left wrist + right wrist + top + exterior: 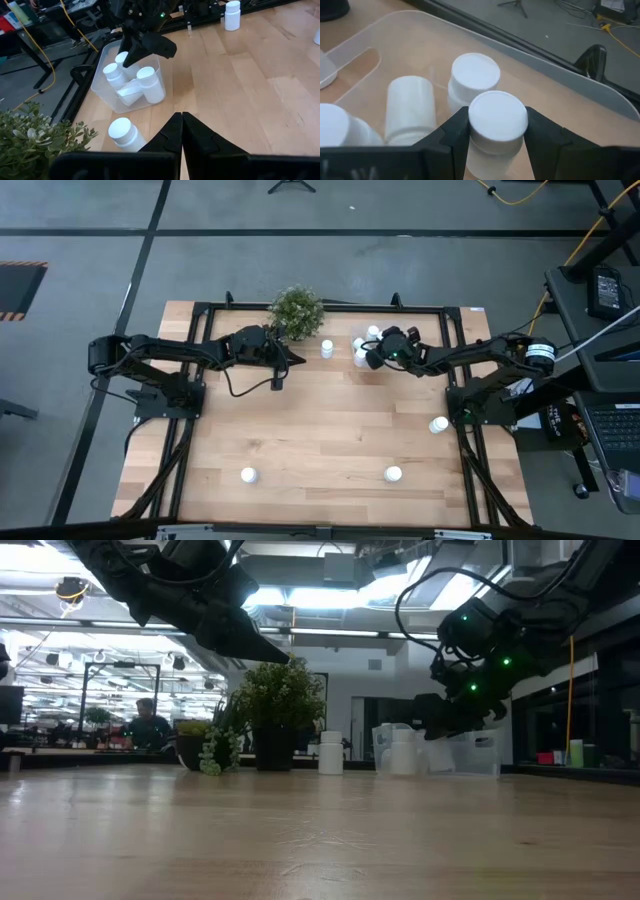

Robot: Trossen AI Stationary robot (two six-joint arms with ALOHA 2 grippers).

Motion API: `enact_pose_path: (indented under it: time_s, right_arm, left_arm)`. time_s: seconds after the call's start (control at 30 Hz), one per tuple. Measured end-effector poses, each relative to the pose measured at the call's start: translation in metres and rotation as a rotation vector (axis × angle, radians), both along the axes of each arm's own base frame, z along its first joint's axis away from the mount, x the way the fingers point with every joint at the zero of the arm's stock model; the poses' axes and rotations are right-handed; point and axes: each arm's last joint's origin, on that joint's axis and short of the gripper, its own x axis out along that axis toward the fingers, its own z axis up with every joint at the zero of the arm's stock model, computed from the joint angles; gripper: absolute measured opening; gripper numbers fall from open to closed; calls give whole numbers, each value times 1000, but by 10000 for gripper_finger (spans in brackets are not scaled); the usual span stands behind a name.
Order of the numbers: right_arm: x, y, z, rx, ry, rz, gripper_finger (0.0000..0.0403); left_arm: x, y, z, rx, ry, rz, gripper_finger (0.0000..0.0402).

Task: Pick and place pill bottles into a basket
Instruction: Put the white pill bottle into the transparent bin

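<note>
The right claw (497, 135) hangs over the clear basket (107, 60), grasping a pill bottle (496, 131) by its cap, with the basket wall just beyond. Below it, three bottles (150, 84) crowd the basket. The left claw (181, 131), clenched empty, waits beside the plant (297, 310); open desk (330, 420) lies nearer.

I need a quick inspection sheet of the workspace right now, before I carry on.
Surface: wooden table, bare in the middle.
Job's things: clear basket holds several pill bottles; loose bottles.
Clutter: potted plant at the far edge.
Grippers: right gripper over the basket, fingers shut on a bottle; left gripper shut, empty, beside the plant.
Cables: yellow cable on the floor.
Surroundings: person seated far behind.
</note>
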Motion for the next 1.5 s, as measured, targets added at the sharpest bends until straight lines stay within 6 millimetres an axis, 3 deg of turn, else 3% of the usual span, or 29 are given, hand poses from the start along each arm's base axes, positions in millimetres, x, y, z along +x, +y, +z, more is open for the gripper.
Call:
enact_pose_path:
  time_s: [0.67,1.5]
  right_arm:
    - [0,0,0,-10,3,-9,164]
    - [-8,-15,1,-17,20,-65,157]
  left_arm:
    - [0,0,0,-16,2,6,3]
    - [0,0,0,-26,0,10,3]
